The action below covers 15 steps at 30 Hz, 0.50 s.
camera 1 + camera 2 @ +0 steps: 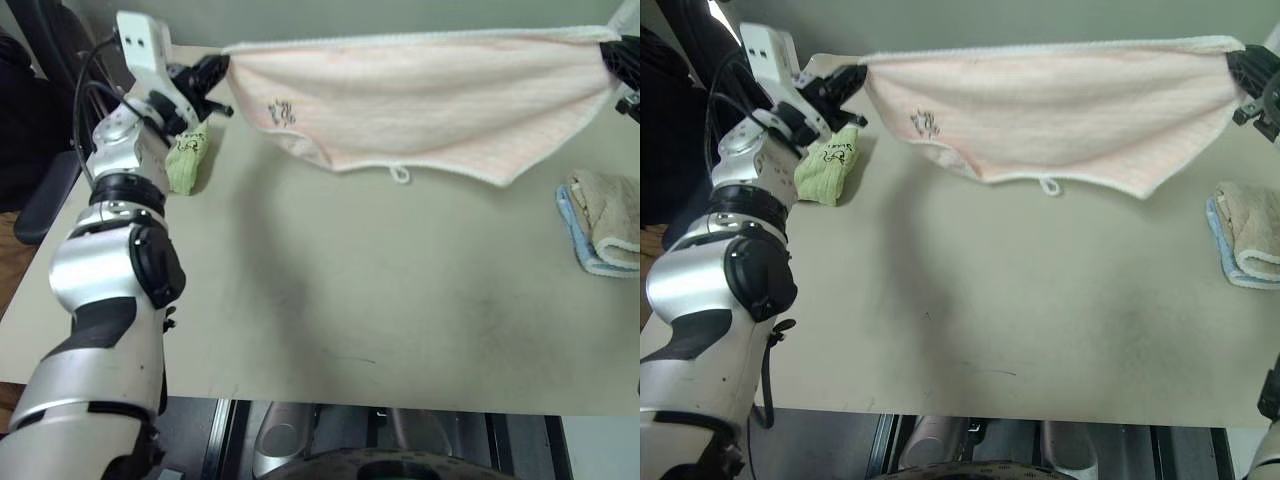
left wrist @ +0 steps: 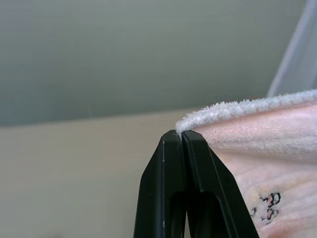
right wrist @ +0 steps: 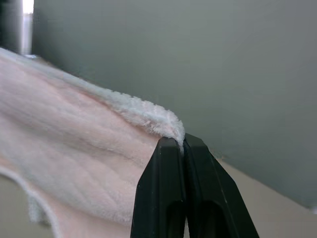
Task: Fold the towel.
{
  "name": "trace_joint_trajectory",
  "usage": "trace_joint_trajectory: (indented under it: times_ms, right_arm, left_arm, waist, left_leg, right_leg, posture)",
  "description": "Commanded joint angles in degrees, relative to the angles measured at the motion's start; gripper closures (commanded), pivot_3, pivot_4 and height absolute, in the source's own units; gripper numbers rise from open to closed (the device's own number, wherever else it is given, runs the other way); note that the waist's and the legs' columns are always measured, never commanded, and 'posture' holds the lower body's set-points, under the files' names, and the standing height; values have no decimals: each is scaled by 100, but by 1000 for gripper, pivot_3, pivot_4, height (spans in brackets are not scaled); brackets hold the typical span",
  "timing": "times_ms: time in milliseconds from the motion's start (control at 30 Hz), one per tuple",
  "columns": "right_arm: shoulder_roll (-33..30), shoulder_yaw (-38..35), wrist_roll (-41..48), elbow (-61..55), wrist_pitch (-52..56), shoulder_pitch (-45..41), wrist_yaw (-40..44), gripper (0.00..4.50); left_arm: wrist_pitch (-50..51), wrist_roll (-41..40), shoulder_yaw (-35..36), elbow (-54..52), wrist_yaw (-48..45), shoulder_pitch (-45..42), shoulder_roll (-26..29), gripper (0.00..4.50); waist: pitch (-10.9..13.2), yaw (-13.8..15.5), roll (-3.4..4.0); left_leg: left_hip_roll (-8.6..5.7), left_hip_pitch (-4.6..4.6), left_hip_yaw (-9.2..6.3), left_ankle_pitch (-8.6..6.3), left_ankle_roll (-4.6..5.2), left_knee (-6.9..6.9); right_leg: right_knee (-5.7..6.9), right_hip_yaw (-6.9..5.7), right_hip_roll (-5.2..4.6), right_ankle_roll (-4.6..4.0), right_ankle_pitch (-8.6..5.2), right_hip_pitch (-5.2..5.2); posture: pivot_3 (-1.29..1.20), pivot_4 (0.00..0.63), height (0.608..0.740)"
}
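The towel (image 1: 430, 100) hangs stretched in the air above the table (image 1: 380, 300), its long axis running side to side between both grippers; the left gripper (image 1: 222, 68) pinches one top corner, fingers pressed together on the hem; the right gripper (image 1: 1240, 65) pinches the opposite corner likewise; the white loop (image 1: 400, 175) dangles from the sagging lower edge.

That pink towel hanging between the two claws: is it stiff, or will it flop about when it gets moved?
Probably very floppy: the towel sags in the middle between the left gripper and the right gripper, each pinching a corner. It looks light, since thin fingertip pinches carry it. The fluffy terry surface likely grips rather than slips.
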Motion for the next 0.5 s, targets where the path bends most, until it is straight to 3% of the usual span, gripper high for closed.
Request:
trace_joint_trajectory:
  times_ms: [33, 300, 500]
  right_arm:
    - [229, 206, -730, 1175, -1144, -677, -361, 4500]
    - [1031, 211, -900, 2691, -2479, -1298, -282, 4500]
    - [1283, 129, -758, 2302, -2800, -833, -142, 4500]
  left_arm:
    - [-185, -72, 188, -34, 132, -337, 145, 4479]
    - [-100, 12, 158, -22, -435, -642, 334, 4479]
    - [14, 135, -27, -53, -1302, -506, 532, 4479]
  waist:
    - [5, -12, 10]
    - [20, -37, 36]
    - [24, -9, 44]
  left_leg:
    - [0, 2, 0, 3, -1, -1]
    - [11, -36, 10, 9, -7, -22]
    - [7, -78, 9, 5, -9, -18]
  right_leg:
    - [2, 0, 0, -4, 3, -2]
    - [-4, -1, -1, -16, 2, -51]
    - [-6, -9, -4, -20, 0, -84]
  posture:
    - [0, 150, 733]
    - [0, 150, 733]
    - [0, 150, 733]
